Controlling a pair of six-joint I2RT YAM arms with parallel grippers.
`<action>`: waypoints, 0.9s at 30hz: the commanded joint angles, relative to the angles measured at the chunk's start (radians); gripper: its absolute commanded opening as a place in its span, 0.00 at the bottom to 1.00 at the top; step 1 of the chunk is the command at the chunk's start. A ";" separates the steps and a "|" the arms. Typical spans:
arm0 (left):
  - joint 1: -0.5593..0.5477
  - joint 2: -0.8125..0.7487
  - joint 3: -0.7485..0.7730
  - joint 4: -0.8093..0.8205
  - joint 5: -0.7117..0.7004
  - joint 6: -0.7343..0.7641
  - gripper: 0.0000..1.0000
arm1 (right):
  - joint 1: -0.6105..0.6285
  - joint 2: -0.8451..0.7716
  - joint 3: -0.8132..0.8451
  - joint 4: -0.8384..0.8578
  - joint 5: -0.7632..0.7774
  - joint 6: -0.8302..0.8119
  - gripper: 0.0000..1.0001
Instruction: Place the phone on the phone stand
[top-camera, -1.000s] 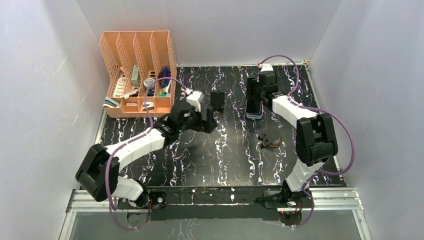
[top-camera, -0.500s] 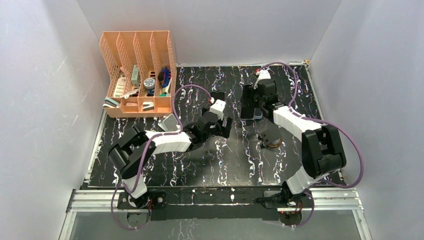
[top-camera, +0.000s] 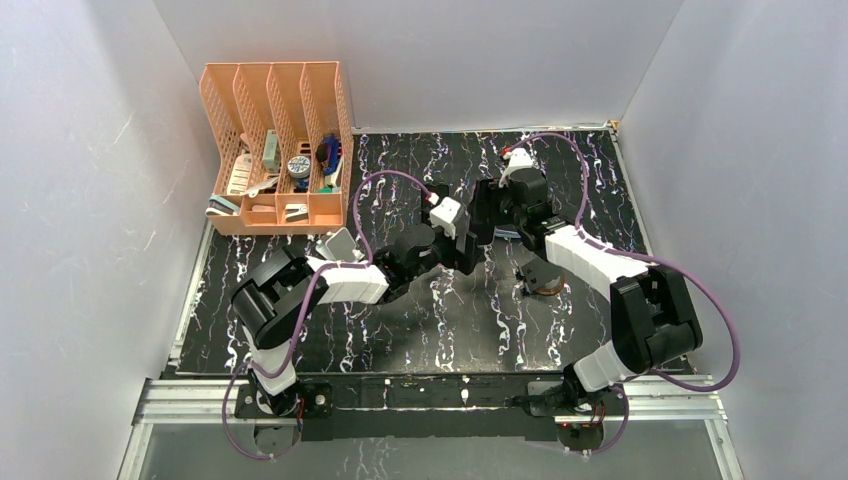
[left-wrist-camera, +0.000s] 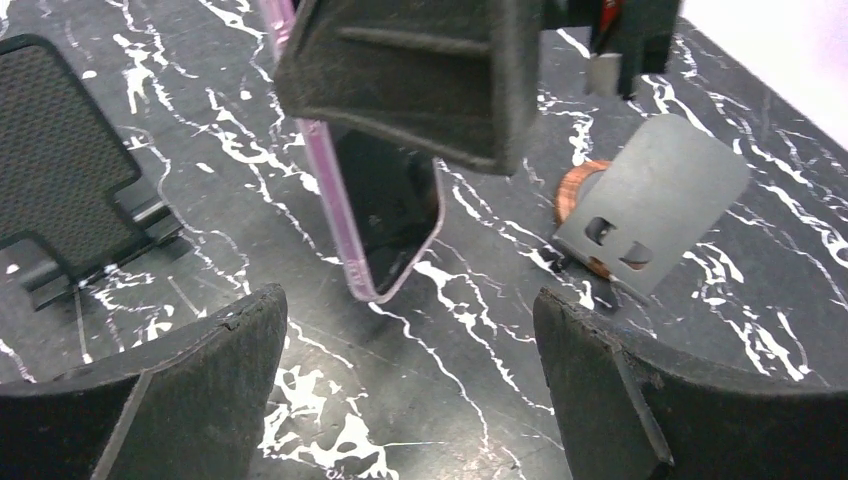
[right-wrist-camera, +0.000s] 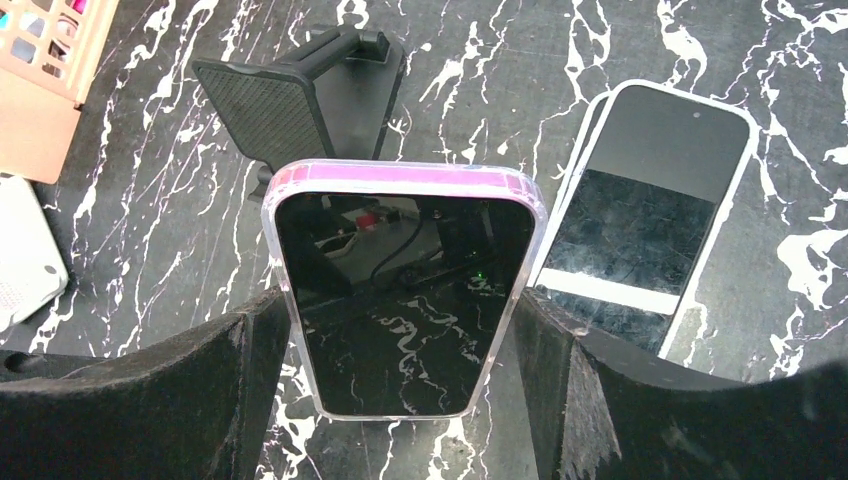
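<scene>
The phone, in a pink case, hangs tilted above the table. It is pinched by its long edges in the right claw, whose fingers stand wide apart around it. The black phone stand sits just beyond the phone, not touching it. A second phone, in a white case, lies flat on the table alongside. The left claw hovers close by, spread wide and holding nothing. A grey stand on a copper-coloured base stands near it.
</scene>
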 joint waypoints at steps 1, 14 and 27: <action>-0.001 -0.019 -0.008 0.063 0.072 -0.012 0.90 | 0.018 -0.033 -0.003 0.119 -0.016 0.019 0.57; 0.064 0.050 -0.005 0.101 0.159 -0.030 0.72 | 0.036 -0.146 -0.066 0.197 -0.170 -0.037 0.56; 0.167 -0.046 -0.086 0.155 0.228 -0.055 0.53 | 0.035 -0.200 -0.120 0.274 -0.336 0.014 0.55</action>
